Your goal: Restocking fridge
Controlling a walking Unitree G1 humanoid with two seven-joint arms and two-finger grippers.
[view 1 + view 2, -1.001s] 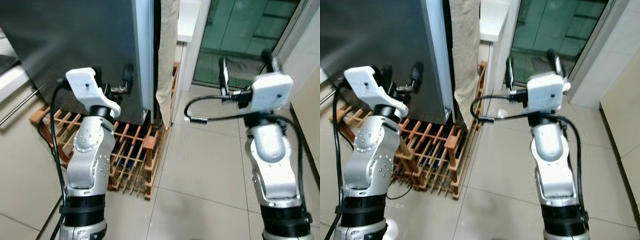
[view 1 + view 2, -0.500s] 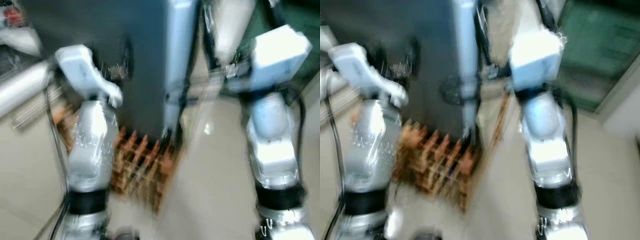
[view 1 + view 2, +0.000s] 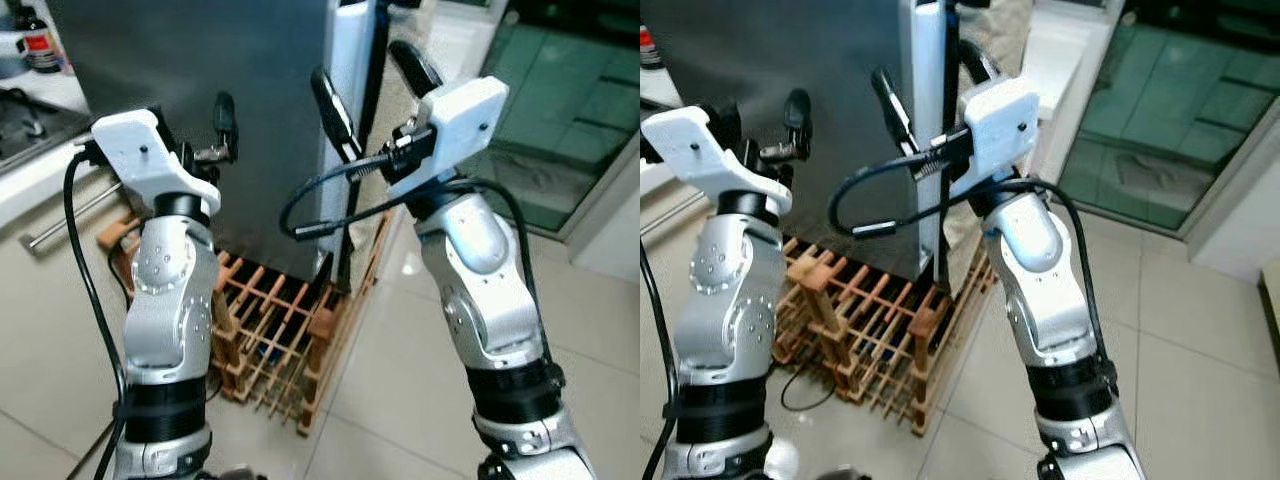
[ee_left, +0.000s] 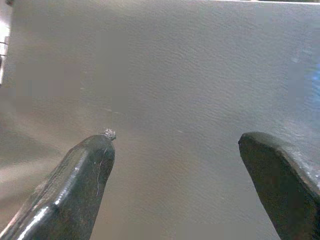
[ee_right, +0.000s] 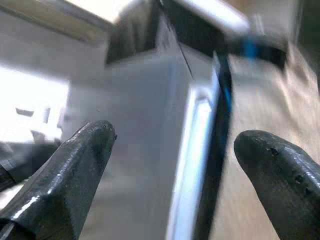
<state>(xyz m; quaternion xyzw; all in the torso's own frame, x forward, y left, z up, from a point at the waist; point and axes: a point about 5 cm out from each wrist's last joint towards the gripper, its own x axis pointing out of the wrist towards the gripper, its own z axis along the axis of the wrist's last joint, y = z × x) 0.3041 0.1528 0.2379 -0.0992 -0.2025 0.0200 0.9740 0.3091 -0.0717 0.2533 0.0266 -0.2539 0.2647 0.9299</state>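
Black fingers of the right gripper (image 3: 370, 85) stand spread wide with nothing between them, raised at the pale vertical edge of the fridge (image 3: 200, 110). In the right wrist view that edge runs between the two fingertips (image 5: 75, 170), so the arm looks lined up to catch the door edge, though no finger touches it yet as far as I can tell. The left gripper (image 3: 195, 125) is also wide open and empty, held close to the fridge's dark grey face; the left wrist view shows that slightly textured metal just beyond its fingers. My guess is that both arms are raised this way to get the door open before any stocking can start, so the task is at its very beginning.

A dark gap at the fridge's edge may mean the door is ajar, but I cannot tell. At the foot of the fridge stands a wooden rack (image 3: 270, 330) of slats, close enough to get in the way of the robot's feet. A bench (image 3: 40, 150) with a metal rail runs along the robot's left, with a bottle (image 3: 38, 45) at its far end. The floor (image 3: 400, 360) is pale glossy tile, and a green-tinted glass door (image 3: 560, 120) lies to the right.
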